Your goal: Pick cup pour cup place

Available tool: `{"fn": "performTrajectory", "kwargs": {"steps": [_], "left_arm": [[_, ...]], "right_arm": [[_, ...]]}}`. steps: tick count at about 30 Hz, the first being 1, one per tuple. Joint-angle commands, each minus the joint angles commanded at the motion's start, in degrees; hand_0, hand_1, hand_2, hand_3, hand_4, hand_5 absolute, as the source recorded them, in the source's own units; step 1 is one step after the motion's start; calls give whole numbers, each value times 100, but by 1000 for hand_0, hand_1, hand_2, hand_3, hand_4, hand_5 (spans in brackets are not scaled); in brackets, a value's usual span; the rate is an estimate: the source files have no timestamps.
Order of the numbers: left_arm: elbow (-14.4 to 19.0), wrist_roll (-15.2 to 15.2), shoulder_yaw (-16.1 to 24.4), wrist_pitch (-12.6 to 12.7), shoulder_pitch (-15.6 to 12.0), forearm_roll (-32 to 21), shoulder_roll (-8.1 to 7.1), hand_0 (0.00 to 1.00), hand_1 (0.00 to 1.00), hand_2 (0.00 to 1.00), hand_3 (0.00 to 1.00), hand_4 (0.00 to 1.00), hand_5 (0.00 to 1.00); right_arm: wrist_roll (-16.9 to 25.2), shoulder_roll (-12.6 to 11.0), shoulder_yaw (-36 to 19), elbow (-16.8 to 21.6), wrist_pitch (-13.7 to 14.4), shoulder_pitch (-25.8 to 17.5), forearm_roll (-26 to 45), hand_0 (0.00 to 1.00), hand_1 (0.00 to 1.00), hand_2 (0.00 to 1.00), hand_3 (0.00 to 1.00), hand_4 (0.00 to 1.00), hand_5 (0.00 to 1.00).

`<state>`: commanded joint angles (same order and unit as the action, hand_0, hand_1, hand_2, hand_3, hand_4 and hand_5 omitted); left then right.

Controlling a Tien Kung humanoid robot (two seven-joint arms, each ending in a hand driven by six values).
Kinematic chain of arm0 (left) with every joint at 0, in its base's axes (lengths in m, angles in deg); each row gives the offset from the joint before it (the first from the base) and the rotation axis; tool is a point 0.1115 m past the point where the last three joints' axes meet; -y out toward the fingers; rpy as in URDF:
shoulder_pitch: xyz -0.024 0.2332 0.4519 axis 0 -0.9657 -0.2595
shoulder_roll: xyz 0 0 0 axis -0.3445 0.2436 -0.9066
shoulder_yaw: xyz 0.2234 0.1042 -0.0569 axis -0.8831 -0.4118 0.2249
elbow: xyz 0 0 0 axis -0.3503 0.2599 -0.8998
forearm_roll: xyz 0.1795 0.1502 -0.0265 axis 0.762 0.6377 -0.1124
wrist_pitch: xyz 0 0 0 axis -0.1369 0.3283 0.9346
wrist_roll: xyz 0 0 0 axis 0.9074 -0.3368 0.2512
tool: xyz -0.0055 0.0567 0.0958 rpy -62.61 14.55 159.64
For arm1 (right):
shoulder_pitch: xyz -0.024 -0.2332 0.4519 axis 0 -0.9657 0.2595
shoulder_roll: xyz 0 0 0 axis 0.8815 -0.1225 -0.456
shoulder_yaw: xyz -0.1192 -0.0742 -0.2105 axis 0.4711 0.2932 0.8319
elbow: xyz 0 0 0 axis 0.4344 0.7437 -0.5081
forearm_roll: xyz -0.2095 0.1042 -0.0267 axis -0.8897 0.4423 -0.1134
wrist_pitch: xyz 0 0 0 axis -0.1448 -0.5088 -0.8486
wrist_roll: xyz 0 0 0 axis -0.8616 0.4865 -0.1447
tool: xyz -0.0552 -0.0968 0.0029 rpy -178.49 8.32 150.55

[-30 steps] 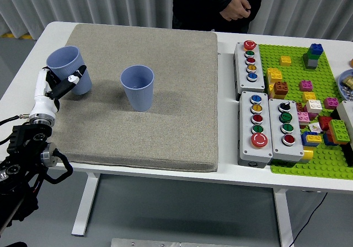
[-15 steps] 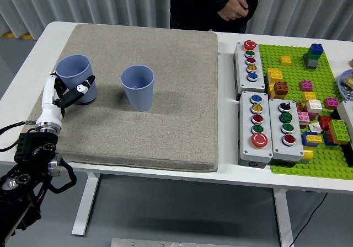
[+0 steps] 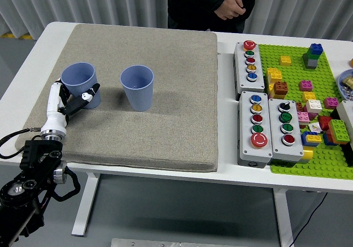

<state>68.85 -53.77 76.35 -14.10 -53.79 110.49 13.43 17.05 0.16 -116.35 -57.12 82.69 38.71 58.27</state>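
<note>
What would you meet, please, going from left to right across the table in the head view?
Left hand gripping a blue cup → second blue cup → button boxes → green brick plate with toy bricks.

**Left arm in from lower left, hand closed on cup**

Left arm enters at the lower-left corner, black forearm angled up toward the blue cup [image 3: 80,84]. Wrist white, roughly upright, just below-left of the cup. Left hand [image 3: 70,99] wraps the cup's lower wall; fingers [image 3: 88,94] curl round its near side. Person at the far edge, beyond the cup: hands [image 3: 228,5] clasped together.
</note>
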Motion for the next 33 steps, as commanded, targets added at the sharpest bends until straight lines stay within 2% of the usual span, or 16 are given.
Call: {"fn": "performTrajectory", "kwargs": {"steps": [1, 6, 7, 12, 13, 17, 24, 33], "left_arm": [[3, 5, 2, -31, 0, 20, -4, 692, 684, 764, 701, 815, 161], [12, -20, 7, -127, -19, 104, -14, 692, 684, 764, 701, 815, 161], [25, -40, 19, -196, -30, 158, -16, 725, 734, 871, 875, 864, 206], [83, -88, 58, -345, -44, 312, -21, 725, 734, 871, 875, 864, 206], [98, -124, 63, -399, -41, 376, -26, 781, 796, 974, 991, 924, 294], [134, -171, 71, -495, -33, 448, -41, 781, 796, 974, 991, 924, 294], [170, -194, 117, -522, -34, 483, -48, 801, 817, 997, 998, 949, 307], [419, -296, 117, -665, -166, 635, -162, 823, 842, 998, 998, 946, 317]], "right_arm": [[0, 1, 2, 0, 0, -1, 1, 675, 679, 691, 644, 427, 164], [-5, 4, 4, 0, -4, -20, -17, 675, 679, 691, 644, 427, 164], [-7, 5, 3, 0, -5, -25, -26, 675, 679, 691, 644, 427, 164], [-7, 7, 2, 0, -8, -33, -36, 675, 679, 691, 644, 427, 164], [-9, 8, -3, 0, -6, -31, -43, 675, 679, 691, 644, 427, 164], [-5, 7, 6, 0, -6, -28, -24, 675, 679, 691, 644, 427, 164], [-1, 8, 5, 0, -3, -25, -14, 675, 678, 690, 643, 427, 165], [0, 3, -12, 0, -3, -6, -23, 675, 679, 690, 644, 426, 164]]}}
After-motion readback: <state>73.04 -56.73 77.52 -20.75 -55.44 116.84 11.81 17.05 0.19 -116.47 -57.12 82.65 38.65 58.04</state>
